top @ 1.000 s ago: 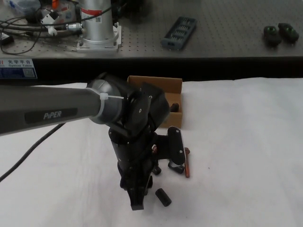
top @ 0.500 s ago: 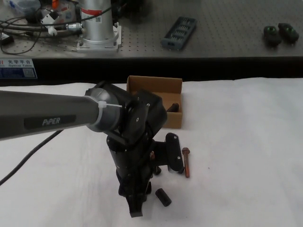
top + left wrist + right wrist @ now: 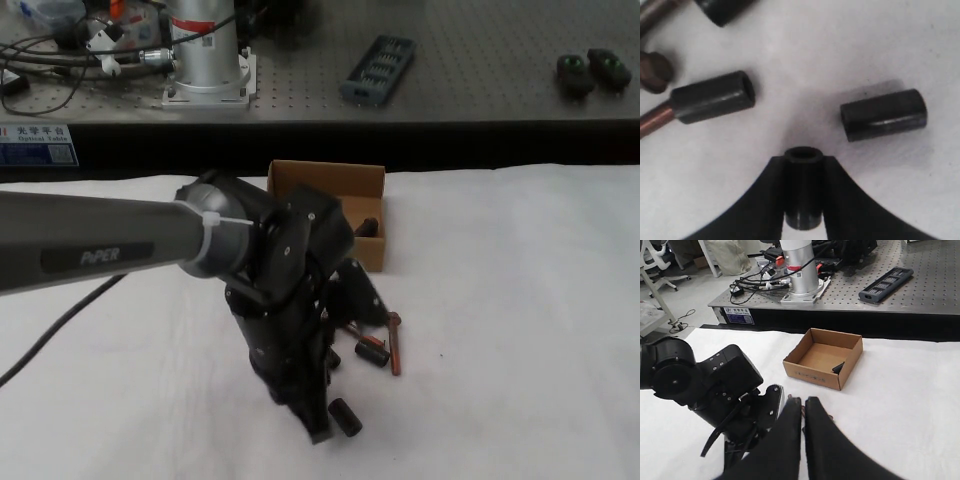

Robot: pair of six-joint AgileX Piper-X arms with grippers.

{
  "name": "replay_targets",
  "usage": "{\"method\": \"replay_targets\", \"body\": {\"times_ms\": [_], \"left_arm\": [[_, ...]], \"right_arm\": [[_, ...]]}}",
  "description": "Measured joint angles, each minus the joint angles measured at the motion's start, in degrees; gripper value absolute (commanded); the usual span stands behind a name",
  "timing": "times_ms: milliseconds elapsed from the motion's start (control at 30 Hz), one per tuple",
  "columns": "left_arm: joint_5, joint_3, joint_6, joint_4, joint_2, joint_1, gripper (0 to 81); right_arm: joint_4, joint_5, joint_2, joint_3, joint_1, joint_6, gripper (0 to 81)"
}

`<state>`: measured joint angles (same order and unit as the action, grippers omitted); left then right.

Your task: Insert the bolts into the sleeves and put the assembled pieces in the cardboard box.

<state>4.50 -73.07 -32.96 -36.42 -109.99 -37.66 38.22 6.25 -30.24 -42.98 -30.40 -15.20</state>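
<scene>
My left gripper is shut on a short black sleeve, held upright between its fingers just above the white cloth. In the high view the left gripper points down beside a loose black sleeve. That loose sleeve lies free in the left wrist view. Another sleeve has a copper bolt in one end. A copper bolt and a sleeve lie right of the arm. The cardboard box stands behind. My right gripper is shut with nothing in it, facing the box.
A dark piece lies inside the box. A bolt head and one more sleeve lie near the left gripper. Behind the cloth a metal bench carries a silver post, cables and a bit tray.
The left arm's wrist has turned and its fingertips have swung right, toward the loose sleeve. The sleeve beside the copper bolt has come out from behind the arm.
</scene>
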Motion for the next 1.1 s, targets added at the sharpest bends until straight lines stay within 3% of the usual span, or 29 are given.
{"method": "replay_targets", "body": {"times_ms": [200, 300, 533, 900, 1067, 1100], "left_arm": [[3.18, 0.02, 10.8, 2.08, 6.71, 1.81, 0.4], [9.19, 0.02, 17.94, 2.25, 13.53, 5.29, 0.4], [14.38, 2.27, 19.92, 4.27, 21.55, 7.17, 0.4], [19.69, 20.64, 23.86, 14.73, 40.19, 7.14, 0.4], [19.97, 29.63, 26.55, 19.59, 48.83, 7.14, 0.4], [20.05, 31.27, 27.42, 20.94, 50.47, 7.14, 0.4]], "right_arm": [[1.01, 2.51, -11.03, -2.54, 0.0, -1.36, 2.5], [1.29, 2.51, -17.39, -4.92, 0.0, -2.9, 2.5], [1.33, 4.03, -32.83, -9.97, 0.0, -4.88, 2.5], [-5.29, 9.8, -46.03, -10.18, 0.0, -9.29, 1.8], [-7.84, 10.02, -53.19, -12.17, 0.0, -10.72, 35.0], [-8.0, 9.82, -54.74, -12.91, 0.0, -10.85, 37.5]]}}
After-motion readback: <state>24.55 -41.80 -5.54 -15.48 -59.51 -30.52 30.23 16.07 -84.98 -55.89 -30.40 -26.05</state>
